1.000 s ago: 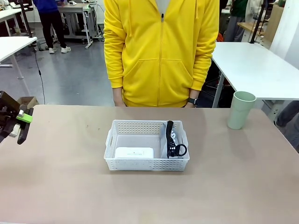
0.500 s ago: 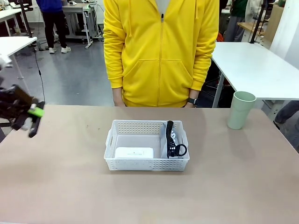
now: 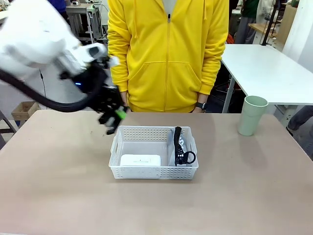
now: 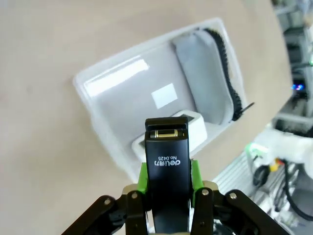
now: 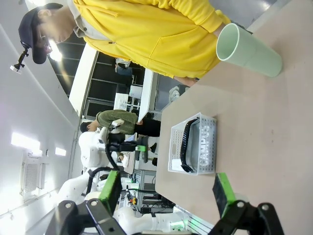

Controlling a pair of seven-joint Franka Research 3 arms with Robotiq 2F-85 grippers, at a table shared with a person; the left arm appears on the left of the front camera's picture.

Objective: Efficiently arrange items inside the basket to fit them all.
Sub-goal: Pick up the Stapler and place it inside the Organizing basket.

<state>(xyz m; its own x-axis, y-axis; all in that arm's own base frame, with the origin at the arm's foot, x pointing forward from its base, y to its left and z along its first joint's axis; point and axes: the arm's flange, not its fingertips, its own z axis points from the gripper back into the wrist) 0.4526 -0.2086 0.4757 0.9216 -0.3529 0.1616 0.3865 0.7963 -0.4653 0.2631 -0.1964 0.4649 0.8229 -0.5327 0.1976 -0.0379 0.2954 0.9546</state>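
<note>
Basket, with the stapler held just beyond its far left corner.
Left gripper clamps the black stapler printed "deli No.0425". Inside the basket lie a white box and the "CAMPUS" pouch. The green cup stands well to its right, and the right gripper gapes wide.

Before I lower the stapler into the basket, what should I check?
1. Grip: ok. The left claw clamps the black stapler between its green pads.
2. Free space: ok. The basket has bare floor behind the small white box, beside the grey pouch.
3. Claw above that gap: cannot tell. It hangs near the far left corner.
4. Person clear of the basket: ok.
5. Right claw clear: ok. It is open and away from the basket.
6. All items in: not ok. The pale green cup stands outside.
</note>
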